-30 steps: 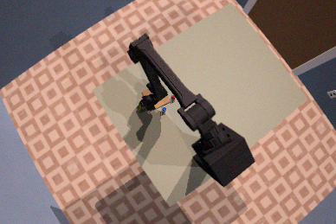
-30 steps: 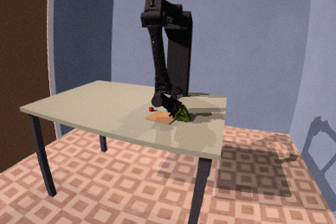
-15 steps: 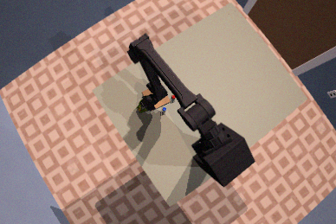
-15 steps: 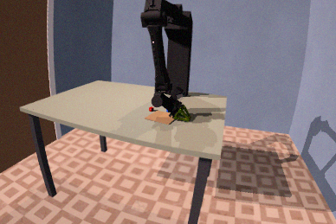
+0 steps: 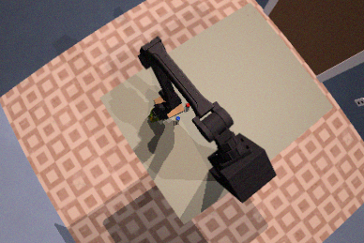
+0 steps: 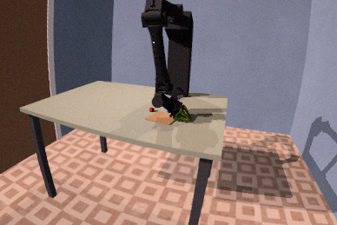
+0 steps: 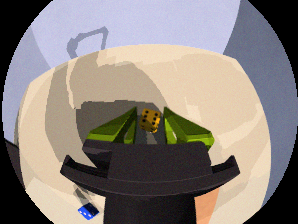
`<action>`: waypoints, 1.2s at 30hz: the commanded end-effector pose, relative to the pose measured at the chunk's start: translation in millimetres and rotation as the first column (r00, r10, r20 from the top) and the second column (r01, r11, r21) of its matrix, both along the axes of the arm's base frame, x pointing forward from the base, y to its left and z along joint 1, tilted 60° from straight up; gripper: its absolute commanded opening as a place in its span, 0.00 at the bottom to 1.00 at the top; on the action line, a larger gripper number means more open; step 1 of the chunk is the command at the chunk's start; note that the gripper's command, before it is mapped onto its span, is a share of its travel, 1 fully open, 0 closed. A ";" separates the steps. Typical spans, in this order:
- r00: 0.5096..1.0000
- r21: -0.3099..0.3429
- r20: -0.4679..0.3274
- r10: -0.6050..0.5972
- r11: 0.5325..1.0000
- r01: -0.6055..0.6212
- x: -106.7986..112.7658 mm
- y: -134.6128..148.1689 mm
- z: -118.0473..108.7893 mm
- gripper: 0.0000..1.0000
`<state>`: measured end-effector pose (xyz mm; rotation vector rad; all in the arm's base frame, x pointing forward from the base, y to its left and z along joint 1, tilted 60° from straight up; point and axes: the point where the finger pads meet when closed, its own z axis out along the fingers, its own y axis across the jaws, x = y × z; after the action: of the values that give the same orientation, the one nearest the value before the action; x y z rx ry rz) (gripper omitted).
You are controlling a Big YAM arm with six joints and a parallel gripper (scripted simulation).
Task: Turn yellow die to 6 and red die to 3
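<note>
The yellow die (image 7: 150,120) sits between my green fingertips in the wrist view, with a gap on each side. My gripper (image 7: 150,111) is open around it, low over the pale table top. In the overhead view my gripper (image 5: 154,115) is at the left edge of the small orange mat (image 5: 173,110). I cannot tell whether the yellow die rests on the mat or just off it. The red die (image 5: 188,105) lies at the mat's far side, and it also shows in the side view (image 6: 150,109). The blue die (image 5: 177,119) lies near the mat's edge, and the wrist view (image 7: 87,211) shows it at the lower left.
The arm's base (image 5: 241,168) stands on the table near its front right edge. The arm reaches over the mat (image 6: 160,118) and hides part of it. The table's right edge is close to my gripper (image 6: 182,115) in the side view.
</note>
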<state>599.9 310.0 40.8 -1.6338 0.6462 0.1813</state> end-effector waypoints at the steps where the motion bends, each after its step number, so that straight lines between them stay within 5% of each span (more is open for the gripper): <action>1: 1.000 -0.004 -0.015 -0.001 1.000 0.001 1.8 -4.2 -9.6 0.34; 36: 1.000 -0.007 -0.021 0.003 1.000 -0.003 -21.0 -52.0 1.8 0.34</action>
<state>590.4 262.4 47.9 -1.6330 0.6494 0.1831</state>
